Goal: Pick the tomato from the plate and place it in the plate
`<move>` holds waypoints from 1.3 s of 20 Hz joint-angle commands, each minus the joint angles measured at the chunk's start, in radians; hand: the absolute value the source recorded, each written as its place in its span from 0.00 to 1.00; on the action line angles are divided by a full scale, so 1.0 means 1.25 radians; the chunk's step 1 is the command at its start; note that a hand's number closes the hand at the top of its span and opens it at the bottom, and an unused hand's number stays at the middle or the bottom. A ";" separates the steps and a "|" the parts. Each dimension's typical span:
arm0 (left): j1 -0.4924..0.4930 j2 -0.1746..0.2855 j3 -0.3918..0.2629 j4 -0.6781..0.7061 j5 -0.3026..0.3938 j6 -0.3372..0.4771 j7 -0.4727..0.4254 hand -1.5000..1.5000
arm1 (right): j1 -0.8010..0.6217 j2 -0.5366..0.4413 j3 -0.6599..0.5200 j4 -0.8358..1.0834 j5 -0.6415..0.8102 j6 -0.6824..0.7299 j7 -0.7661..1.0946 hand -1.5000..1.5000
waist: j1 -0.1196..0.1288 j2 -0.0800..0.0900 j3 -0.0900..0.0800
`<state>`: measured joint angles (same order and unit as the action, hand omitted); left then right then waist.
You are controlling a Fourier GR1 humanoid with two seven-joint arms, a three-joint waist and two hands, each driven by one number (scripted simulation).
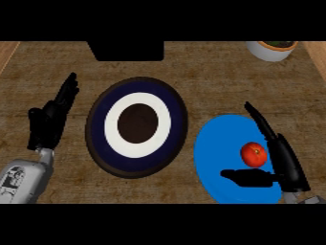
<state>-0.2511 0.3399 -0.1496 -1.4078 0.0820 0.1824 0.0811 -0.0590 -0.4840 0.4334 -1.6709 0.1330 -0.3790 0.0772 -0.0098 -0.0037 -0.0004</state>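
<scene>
A red tomato (254,153) lies on the bright blue plate (218,153) at the right. My right hand (284,160) is over that plate's right side, open, its fingers stretched up past the tomato's right and its thumb pointing left just below the tomato. The tomato sits between thumb and fingers; I cannot tell whether they touch it. A second plate (137,127), dark blue with a white ring and a dark brown centre, lies at the middle of the counter. My left hand (49,119) rests open at the left, fingers up, apart from both plates.
A white bowl (271,49) with something dark inside stands at the back right edge. A black block (125,50) sits at the back centre. Lighter wooden strips run along the counter's left and right sides.
</scene>
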 commanded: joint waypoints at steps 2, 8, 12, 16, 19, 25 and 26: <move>0.008 0.001 0.012 -0.020 -0.006 -0.005 0.010 0.50 | -0.043 -0.124 -0.073 -0.140 0.030 0.071 0.176 0.00 | 0.004 0.000 -0.001; -0.005 -0.019 -0.004 -0.022 -0.019 0.008 0.034 0.50 | -0.043 -0.293 -0.062 -0.196 -0.028 0.295 0.393 0.00 | 0.004 -0.001 -0.002; 0.019 -0.009 0.020 0.001 -0.005 -0.033 -0.027 0.50 | -0.144 -0.283 -0.072 -0.221 -0.084 0.390 0.551 0.00 | 0.015 0.003 -0.001; -0.025 -0.025 0.032 0.004 -0.021 -0.023 0.024 0.50 | -0.105 -0.282 -0.098 -0.165 -0.104 0.469 0.511 0.00 | 0.009 0.003 0.000; -0.023 -0.057 0.023 0.033 -0.054 -0.021 -0.003 0.50 | -0.125 -0.235 -0.119 -0.134 -0.083 0.515 0.523 0.00 | 0.008 0.003 0.000; -0.011 -0.056 0.042 -0.028 -0.061 -0.035 0.035 0.50 | -0.059 -0.195 -0.136 -0.082 -0.032 0.561 0.452 0.00 | 0.006 0.002 0.001; -0.019 -0.055 0.056 0.014 -0.053 -0.045 0.012 0.50 | -0.151 -0.118 -0.062 -0.019 0.018 0.548 0.500 0.00 | 0.013 0.004 0.000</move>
<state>-0.2703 0.2807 -0.0961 -1.4005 0.0187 0.1384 0.0963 -0.2130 -0.7181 0.3021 -1.7743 0.0790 0.2870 0.7021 0.0020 0.0002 -0.0003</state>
